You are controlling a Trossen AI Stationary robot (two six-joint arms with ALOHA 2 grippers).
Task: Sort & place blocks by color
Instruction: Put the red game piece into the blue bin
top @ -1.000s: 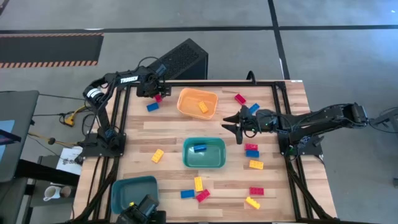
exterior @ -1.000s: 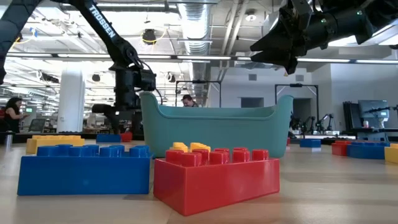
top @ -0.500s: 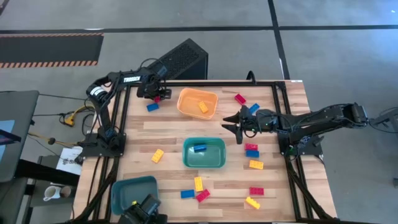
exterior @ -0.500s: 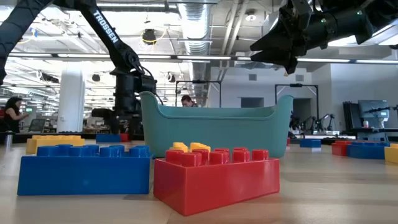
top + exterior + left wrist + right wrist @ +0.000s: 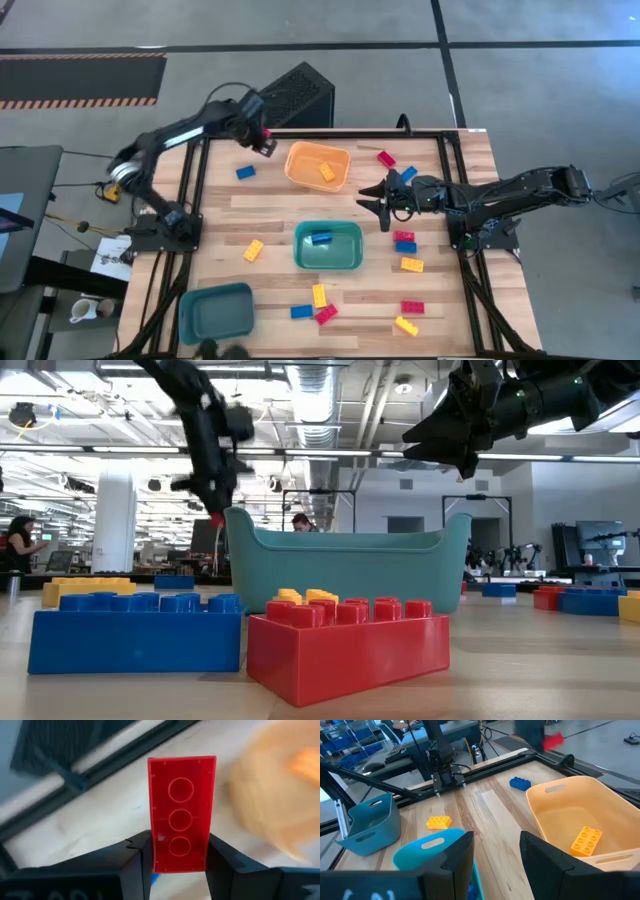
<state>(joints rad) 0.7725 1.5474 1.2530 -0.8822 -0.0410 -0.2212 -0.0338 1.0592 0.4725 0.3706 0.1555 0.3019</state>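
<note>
Left gripper (image 5: 262, 138): clamped on a red block (image 5: 181, 827), raised over the table's far edge, orange bin (image 5: 318, 165) just to its right. Right gripper (image 5: 377, 201): fingers apart, empty, hovering between orange bin and teal bin (image 5: 328, 246); loose blocks (image 5: 404, 241) lie beside it

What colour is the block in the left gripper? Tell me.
Red. The block is clamped between the left gripper's fingers, its hollow underside facing the camera; the left wrist view shows it best.

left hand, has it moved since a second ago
Yes. In the high view the left hand, shut on a red block, has lifted from beside the blue block.
</note>
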